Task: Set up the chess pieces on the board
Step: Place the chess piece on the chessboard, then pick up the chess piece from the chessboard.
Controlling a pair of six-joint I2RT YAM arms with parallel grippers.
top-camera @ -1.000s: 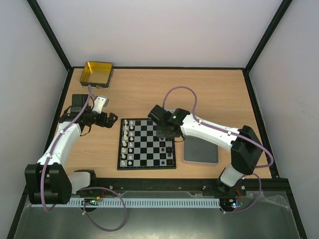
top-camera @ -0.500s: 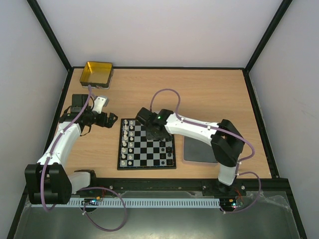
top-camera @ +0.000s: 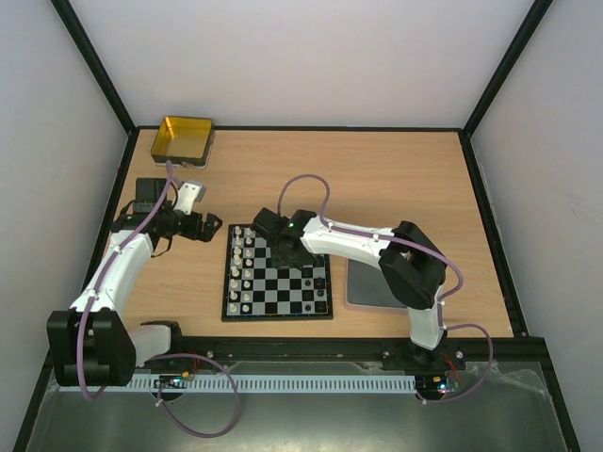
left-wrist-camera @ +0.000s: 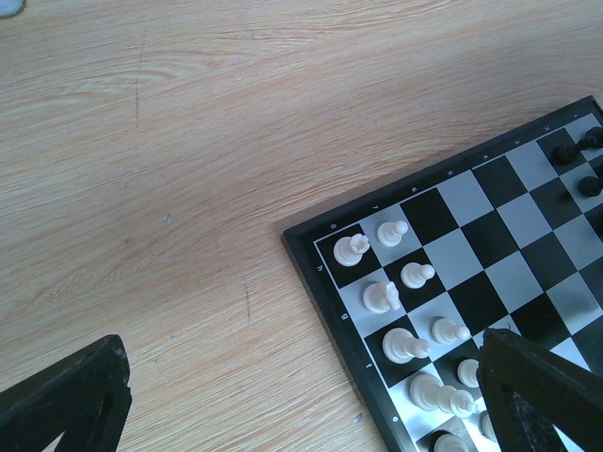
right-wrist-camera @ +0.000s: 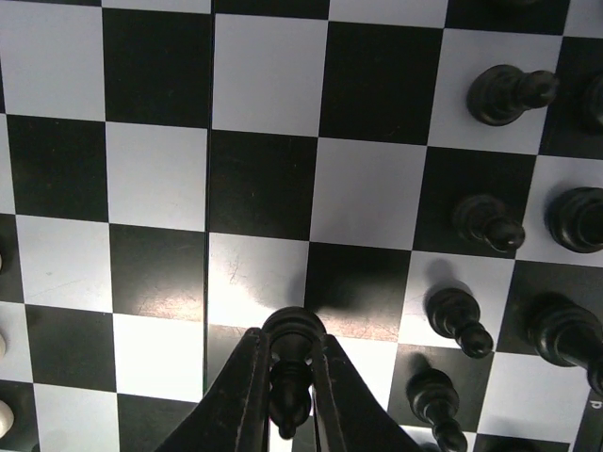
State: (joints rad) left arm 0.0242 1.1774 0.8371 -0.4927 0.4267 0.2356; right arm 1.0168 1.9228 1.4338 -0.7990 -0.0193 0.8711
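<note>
Right fingers (right-wrist-camera: 247, 386): pinching a black piece (right-wrist-camera: 293, 339), its long axis along them.
Other black pieces (right-wrist-camera: 507, 92): toward frame right of it.
Left fingers (left-wrist-camera: 66, 405): spread, beside the board (left-wrist-camera: 311, 273).

**Top view.** Bright, even, diffuse overhead light. The pale wooden tabletop (top-camera: 396, 179) is uniformly lit and the white enclosure walls (top-camera: 283, 56) are close to wash-out. Faint soft shadows lie under both arms. The square gold metal tin (top-camera: 182, 137) shows a warm sheen. The near grey foreground is dimmer.

**Left wrist view.** Wood grain is sharp. The small white chess pieces (left-wrist-camera: 396, 297) are slightly blown out, with short soft shadows. The fingers (left-wrist-camera: 542, 395) of the left gripper (left-wrist-camera: 301, 419) are underexposed silhouettes.

**Right wrist view.** There is a soft glare patch on the black-and-white chequered chessboard (right-wrist-camera: 254, 282). Pieces at the right edge lean outward from lens distortion. The glossy black chess piece (right-wrist-camera: 292, 325) clasped in the right gripper (right-wrist-camera: 287, 344) is slightly soft.
</note>
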